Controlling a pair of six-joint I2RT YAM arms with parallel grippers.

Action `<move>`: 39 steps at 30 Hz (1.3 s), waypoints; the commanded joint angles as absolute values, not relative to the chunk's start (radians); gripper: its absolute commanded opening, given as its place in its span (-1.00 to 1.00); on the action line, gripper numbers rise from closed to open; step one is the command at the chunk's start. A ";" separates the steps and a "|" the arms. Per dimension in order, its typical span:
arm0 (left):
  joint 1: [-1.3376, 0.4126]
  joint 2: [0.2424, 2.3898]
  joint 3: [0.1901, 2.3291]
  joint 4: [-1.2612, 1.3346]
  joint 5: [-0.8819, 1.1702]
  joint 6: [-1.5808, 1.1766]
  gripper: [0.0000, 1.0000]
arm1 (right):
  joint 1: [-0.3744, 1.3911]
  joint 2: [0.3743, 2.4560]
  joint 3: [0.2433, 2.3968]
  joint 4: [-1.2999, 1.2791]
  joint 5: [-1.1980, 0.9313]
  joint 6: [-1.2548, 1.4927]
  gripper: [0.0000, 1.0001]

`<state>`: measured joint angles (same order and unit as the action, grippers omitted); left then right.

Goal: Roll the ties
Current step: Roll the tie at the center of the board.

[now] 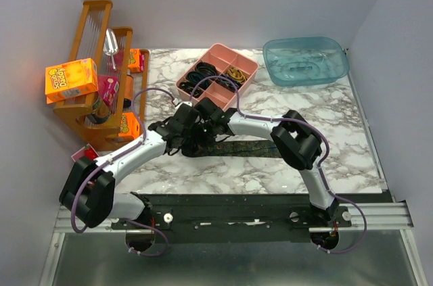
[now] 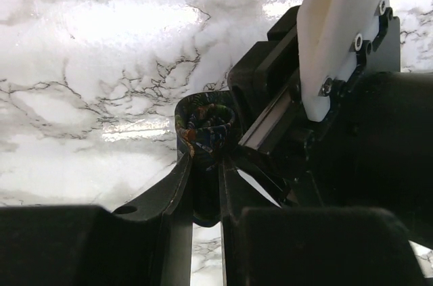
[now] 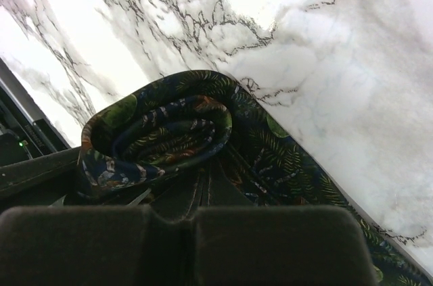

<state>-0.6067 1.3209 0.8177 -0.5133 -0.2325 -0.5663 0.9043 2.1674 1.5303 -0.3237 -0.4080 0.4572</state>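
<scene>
Marble table (image 1: 338,164), from above: we see both arms meeting just toward nine o'clock of its middle, over one dark, leaf-patterned tie (image 1: 252,149). Its rolled end stands between the two wrists, and the flat tail runs toward three o'clock. The left gripper (image 2: 205,149) clasps the roll from both sides. The right gripper (image 3: 203,188) is fully closed, tips tucked under the coil; whether it pinches fabric we cannot tell. A pink tray (image 1: 215,49) sits at twelve o'clock.
</scene>
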 commanded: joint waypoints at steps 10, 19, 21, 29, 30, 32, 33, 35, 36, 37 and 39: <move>-0.658 1.368 0.874 -0.592 -0.360 -0.578 -1.00 | 0.899 2.115 1.470 -0.272 -0.380 0.482 -0.99; -0.658 1.388 0.893 -0.669 -0.437 -0.575 -1.00 | 0.850 1.965 1.379 -0.270 -0.341 0.474 -0.99; -0.660 1.394 0.900 -0.690 -0.457 -0.575 -1.00 | 0.836 1.941 1.349 -0.270 -0.330 0.469 -0.99; -0.660 1.433 0.919 -0.739 -0.499 -0.578 -1.00 | 0.778 1.862 1.279 -0.268 -0.299 0.459 -0.99; -0.663 1.436 0.922 -0.748 -0.506 -0.578 -1.00 | 0.775 1.858 1.276 -0.268 -0.295 0.456 -0.99; -0.666 1.450 0.930 -0.758 -0.520 -0.583 -1.00 | 0.767 1.853 1.270 -0.268 -0.291 0.456 -0.99; -0.669 1.456 0.934 -0.768 -0.525 -0.584 -1.00 | 0.765 1.850 1.269 -0.268 -0.288 0.454 -0.99; -0.678 1.477 0.952 -0.788 -0.541 -0.587 -1.00 | 0.761 1.845 1.264 -0.268 -0.279 0.453 -0.99; -0.689 1.486 0.960 -0.807 -0.549 -0.592 -1.00 | 0.759 1.842 1.262 -0.268 -0.279 0.453 -0.99; -0.695 1.506 0.966 -0.814 -0.569 -0.594 -1.00 | 0.758 1.844 1.262 -0.268 -0.276 0.451 -0.99; -0.707 1.528 0.988 -0.837 -0.589 -0.603 -1.00 | 0.756 1.847 1.261 -0.268 -0.278 0.448 -0.99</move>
